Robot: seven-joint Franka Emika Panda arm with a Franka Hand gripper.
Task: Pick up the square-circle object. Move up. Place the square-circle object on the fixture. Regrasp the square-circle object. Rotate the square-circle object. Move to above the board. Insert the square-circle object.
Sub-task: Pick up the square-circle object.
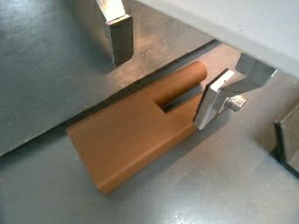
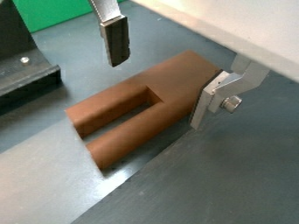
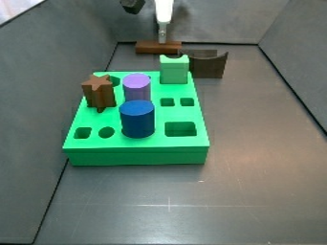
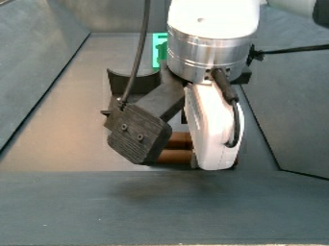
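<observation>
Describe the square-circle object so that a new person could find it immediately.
Start from the big green board and look behind it, to the far wall. There the square-circle object lies flat on the floor, under the open tool. Unlike the upright pegs, it is a long brown bar with a slot.

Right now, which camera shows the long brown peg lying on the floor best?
A wrist view: the square-circle object lies whole between the open pincer fingers, slot visible. The other wrist picture crops it; a side view shows it small; another only its end.
</observation>
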